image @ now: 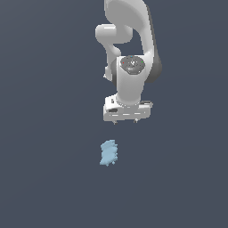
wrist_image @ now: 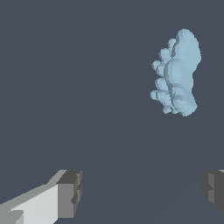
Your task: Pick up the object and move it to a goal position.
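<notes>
- While the dark slate-grey table point(image: 44, 133) is spreading flat and plain across both views, it is carrying just one loose thing, and the rest of what I am seeing is the robot.
- Coming down from the top of the exterior view, the white arm point(image: 131, 40) is bending over the table, its wrist pointing straight down, with a round grey cap showing on the joint above the hand.
- At the end of the arm, the white pincer point(image: 125, 121) is hanging clear of the table, touching nothing; in the wrist view its two grey fingertips point(wrist_image: 70, 193) are standing wide apart with bare table showing between them, so it is gaping open and gripping nothing point(wrist_image: 142, 192).
- Lying on the table, the object point(image: 109, 152) is sitting nearer the exterior view's lower edge than the pincer and slightly toward the exterior view's left of it, apart from the fingers.
- Seen from the wrist, the object point(wrist_image: 177, 74) is showing as a pale sky-blue matte lump, longer than it is wide, with one side smooth and the other knobbly, outside the gap between the fingertips.
</notes>
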`<state>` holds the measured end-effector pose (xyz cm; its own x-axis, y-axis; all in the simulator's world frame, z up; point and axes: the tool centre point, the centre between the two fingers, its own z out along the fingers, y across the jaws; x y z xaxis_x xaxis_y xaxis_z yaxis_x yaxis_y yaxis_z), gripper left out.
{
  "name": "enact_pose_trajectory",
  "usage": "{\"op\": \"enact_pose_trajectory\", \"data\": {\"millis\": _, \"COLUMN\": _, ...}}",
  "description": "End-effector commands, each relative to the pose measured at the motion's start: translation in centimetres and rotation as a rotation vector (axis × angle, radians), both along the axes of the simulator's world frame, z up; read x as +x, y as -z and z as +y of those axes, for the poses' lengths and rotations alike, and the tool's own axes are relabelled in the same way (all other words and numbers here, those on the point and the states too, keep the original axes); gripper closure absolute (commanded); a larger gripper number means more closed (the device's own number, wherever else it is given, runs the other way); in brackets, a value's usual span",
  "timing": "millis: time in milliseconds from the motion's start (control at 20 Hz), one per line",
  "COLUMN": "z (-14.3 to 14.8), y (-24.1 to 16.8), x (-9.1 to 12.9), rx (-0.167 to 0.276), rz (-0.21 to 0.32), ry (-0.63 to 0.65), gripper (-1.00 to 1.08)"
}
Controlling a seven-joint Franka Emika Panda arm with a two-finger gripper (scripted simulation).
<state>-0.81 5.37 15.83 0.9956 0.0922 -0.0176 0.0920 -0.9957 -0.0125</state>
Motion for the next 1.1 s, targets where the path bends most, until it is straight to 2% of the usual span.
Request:
{"op": "enact_pose_trajectory", "data": {"millis": 0, "z": 0.0, "y": 0.0, "x": 0.0, "rx": 0.0, "rz": 0.0, "ry": 0.0, "gripper": -0.92}}
{"op": "enact_pose_trajectory", "data": {"millis": 550, "z": -0.1, "y": 0.8, "x": -0.8, "rx": 0.001, "rz": 0.031, "ry": -0.017, "gripper": -0.92}}
{"op": "enact_pose_trajectory", "data": {"millis": 1050, "z": -1.0, "y": 1.6, "x": 1.3, "rx": 0.0, "rz": 0.023, "ry": -0.003, "gripper": -0.92}}
